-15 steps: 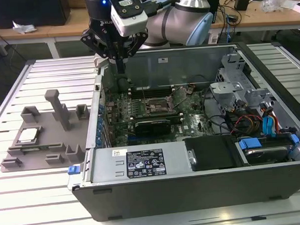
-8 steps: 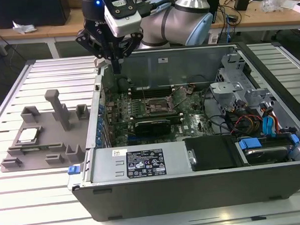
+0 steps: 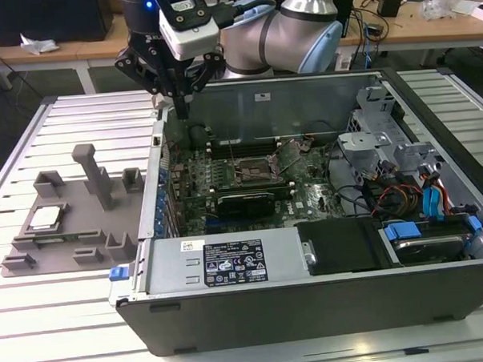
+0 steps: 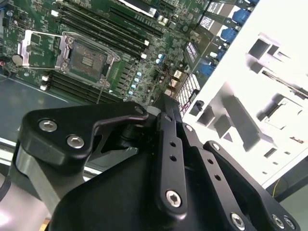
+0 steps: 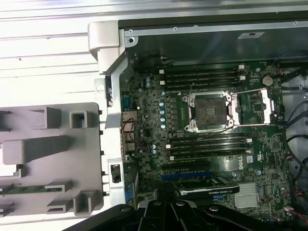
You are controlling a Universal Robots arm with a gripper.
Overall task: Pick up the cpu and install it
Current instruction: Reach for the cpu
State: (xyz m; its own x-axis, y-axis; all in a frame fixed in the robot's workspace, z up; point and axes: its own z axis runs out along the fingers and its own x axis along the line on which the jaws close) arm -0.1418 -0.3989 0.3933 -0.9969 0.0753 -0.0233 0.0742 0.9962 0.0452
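Closest to the lens in both wrist views is the black linkage of the gripper (image 4: 164, 102). Its fingers are seen pressed together, with nothing pinched between them. In the exterior view the gripper (image 3: 181, 111) is hung point-down over the corner of the case (image 3: 311, 306) at the exterior view's left, above the edge of the board (image 3: 310, 196). No contact with anything can be made out.

The cpu (image 3: 47, 217) is seated in a square recess of the tray (image 3: 79, 228), on the side of the tray away from the case. It is laid flat, silvery top up, and is well apart from the gripper. In the first wrist view a thin green strip (image 5: 29, 189) is lodged in one of the tray's slots; what it is cannot be told. The tray is set on the slatted table (image 3: 72, 341), just beside the case, at the exterior view's left.

The case is laid on its side with its interior exposed. Housed in it are the green board, a labelled power supply (image 3: 225, 262) along the near wall, a black card (image 3: 244, 202), and, at the exterior view's right, drive bays (image 3: 424, 241) with blue tabs and a bundle of cables (image 3: 398, 196). The socket (image 5: 210, 111) is set mid-board between rows of memory slots (image 5: 202, 77). Its metal frame is swung open to one side, and its contact field is exposed.
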